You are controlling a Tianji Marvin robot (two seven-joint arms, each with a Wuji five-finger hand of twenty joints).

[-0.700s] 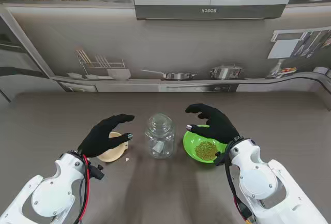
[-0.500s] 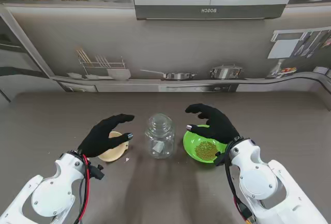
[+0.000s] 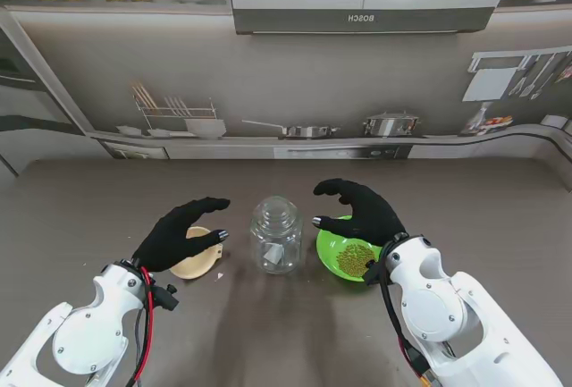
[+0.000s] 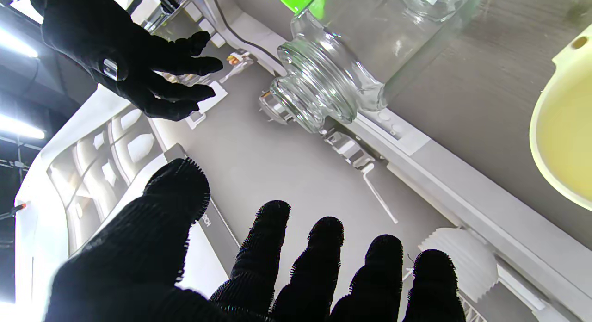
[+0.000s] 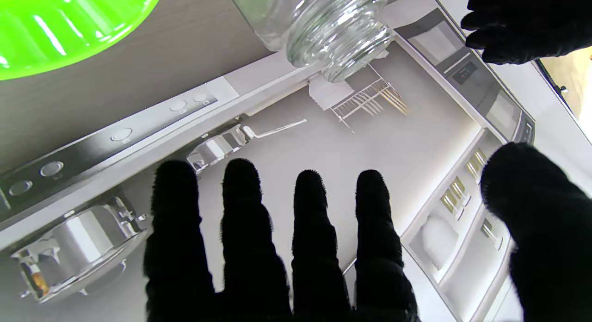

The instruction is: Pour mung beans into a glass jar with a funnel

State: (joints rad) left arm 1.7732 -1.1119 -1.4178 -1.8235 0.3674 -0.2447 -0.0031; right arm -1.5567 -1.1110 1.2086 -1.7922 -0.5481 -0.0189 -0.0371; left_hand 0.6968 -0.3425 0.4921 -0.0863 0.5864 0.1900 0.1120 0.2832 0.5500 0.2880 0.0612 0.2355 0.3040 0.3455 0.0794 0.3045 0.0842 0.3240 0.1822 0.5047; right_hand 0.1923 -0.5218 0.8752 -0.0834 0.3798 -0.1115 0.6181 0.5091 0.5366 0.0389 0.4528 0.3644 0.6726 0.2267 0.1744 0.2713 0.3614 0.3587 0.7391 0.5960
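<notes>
So, mid-worktop: glass jar (image 3: 275,235) upright, clear, something pale inside, can't tell what. Green bowl (image 3: 350,256) just right of jar, heap of mung beans (image 3: 356,259) in it. Cream funnel (image 3: 196,257) left of jar, wide mouth up. Left hand (image 3: 179,235) over funnel, fingers spread, holding nothing. Right hand (image 3: 362,213) over bowl's far rim, fingers splayed, curled a bit, nothing held.
</notes>
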